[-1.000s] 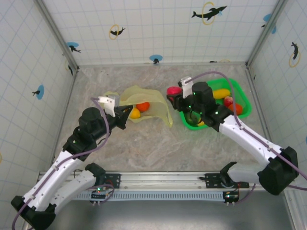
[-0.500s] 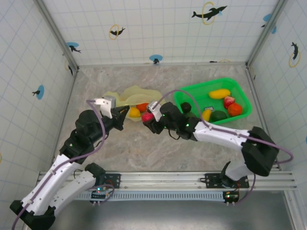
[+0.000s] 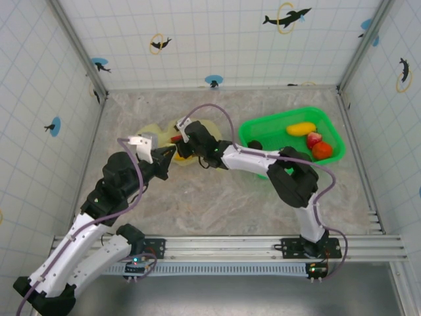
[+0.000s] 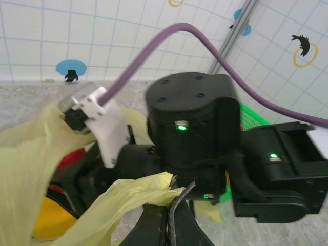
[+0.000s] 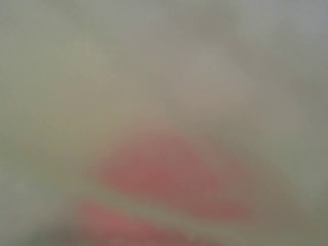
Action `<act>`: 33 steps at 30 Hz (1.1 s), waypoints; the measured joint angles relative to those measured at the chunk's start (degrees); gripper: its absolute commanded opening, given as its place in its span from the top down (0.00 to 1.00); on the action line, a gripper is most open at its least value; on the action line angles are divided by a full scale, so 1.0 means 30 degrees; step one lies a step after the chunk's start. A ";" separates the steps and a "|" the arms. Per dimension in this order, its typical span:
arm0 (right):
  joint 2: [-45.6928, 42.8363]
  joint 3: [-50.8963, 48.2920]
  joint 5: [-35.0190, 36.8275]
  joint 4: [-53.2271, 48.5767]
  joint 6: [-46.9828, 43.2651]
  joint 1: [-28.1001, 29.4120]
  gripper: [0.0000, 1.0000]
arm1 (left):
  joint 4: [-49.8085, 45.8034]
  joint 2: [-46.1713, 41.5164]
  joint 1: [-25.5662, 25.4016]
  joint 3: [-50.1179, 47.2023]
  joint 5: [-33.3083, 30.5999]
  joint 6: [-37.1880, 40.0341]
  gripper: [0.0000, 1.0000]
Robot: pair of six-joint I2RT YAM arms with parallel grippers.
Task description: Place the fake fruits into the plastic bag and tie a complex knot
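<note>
Left gripper (image 3: 171, 155) (image 4: 169, 207) pinches the rim of the plastic bag (image 3: 155, 131) (image 4: 31, 154) at table centre, jaws pressed together on the film. The right gripper (image 3: 179, 146) reaches into the bag's mouth, its jaws hidden, so its grip cannot be told. A yellow fruit (image 4: 46, 218) lies inside the bag, and a red fruit (image 3: 314, 139) rests in the green basket (image 3: 273, 135).

The left gripper (image 4: 169, 207), its two dark fingers pressed together at bottom centre, pinches a fold of the yellow-green plastic bag (image 4: 31, 154). Just behind, the right arm's black wrist (image 4: 195, 123) (purple cable (image 4: 169, 38) arching overhead) leans toward the bag's opening, where a yellow fruit (image 4: 48, 218) shows.
</note>
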 measured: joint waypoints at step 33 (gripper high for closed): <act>-1.0273 -0.9610 -0.7184 0.3963 0.2426 -0.1603 0.51 | -0.0255 0.0911 0.0000 0.0568 -0.0481 0.0000 1.00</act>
